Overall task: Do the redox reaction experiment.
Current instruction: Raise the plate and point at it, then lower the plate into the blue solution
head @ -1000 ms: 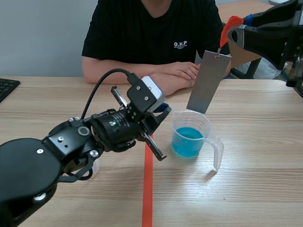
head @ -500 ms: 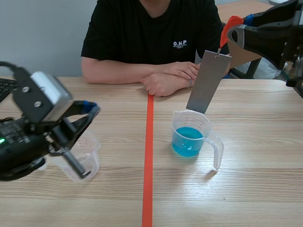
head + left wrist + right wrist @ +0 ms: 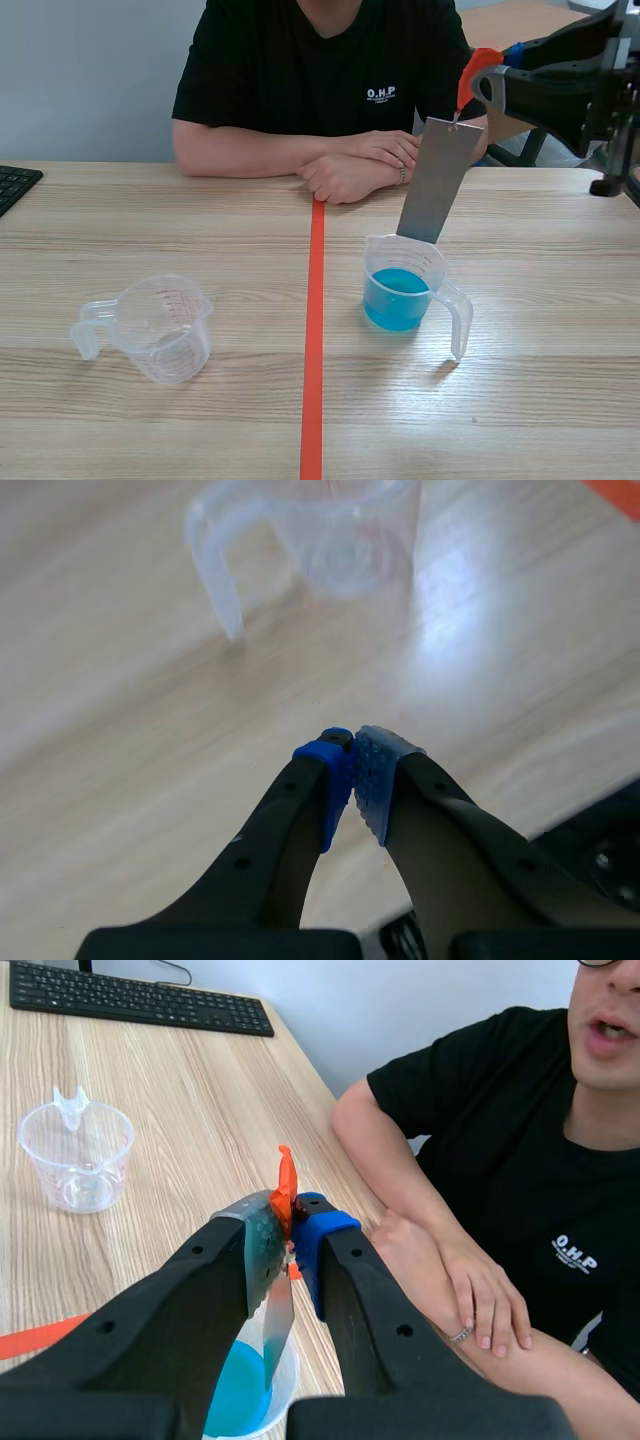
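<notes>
Since a second ago my left gripper [image 3: 353, 780] has pulled out of the scene view. Scene: my right gripper [image 3: 487, 75] pinches the orange tag [image 3: 468, 72]. The metal plate [image 3: 438, 180] hangs from it, lower edge at the rim of the blue-liquid cup [image 3: 405, 290], right of the tape line [image 3: 313, 380]. Left of the line is the empty cup [image 3: 160, 325], with bare worktop [image 3: 540, 400] around both. Left wrist: left gripper closed on nothing, empty cup ahead. Right wrist: plate tip over the blue liquid.

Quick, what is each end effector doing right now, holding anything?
Left end effector: closed, holding nothing.
Right end effector: closed on the orange tag of the hanging metal strip.
</notes>
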Controlling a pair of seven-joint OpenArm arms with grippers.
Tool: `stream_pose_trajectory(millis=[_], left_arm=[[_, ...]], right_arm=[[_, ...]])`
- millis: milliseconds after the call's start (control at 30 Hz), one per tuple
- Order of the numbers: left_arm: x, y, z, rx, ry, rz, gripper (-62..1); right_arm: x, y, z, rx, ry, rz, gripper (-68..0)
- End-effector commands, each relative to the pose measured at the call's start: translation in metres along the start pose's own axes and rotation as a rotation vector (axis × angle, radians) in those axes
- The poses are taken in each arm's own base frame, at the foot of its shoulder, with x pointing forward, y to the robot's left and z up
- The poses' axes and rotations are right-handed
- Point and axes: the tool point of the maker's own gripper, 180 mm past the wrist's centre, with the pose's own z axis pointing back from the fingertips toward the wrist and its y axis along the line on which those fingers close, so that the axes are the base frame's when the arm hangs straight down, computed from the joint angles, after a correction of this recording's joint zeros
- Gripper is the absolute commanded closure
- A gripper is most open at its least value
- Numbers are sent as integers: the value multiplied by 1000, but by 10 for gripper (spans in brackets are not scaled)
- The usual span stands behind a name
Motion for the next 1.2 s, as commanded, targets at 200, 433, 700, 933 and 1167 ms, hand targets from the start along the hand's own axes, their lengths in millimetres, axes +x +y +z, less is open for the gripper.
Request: stream_pose_trajectory(millis=[200,433,700,933,1167], left_arm=[[-29,-23,21,56,112,143,-41],[-46,-30,25,89,169,201,-41],[-48,-32,26,95,172,217,-41],[-48,-32,26,95,172,217,-40],[-48,-32,26,95,172,217,-41]], right_arm=[[-1,8,-4,11,-10,13,-17],[-14,17,-11,18,14,23,-17],[-48,16,-16,-22,65,-17,-17],[-78,24,-23,-34,119,-40,-17],[-96,30,-29,-34,157,-44,-17]])
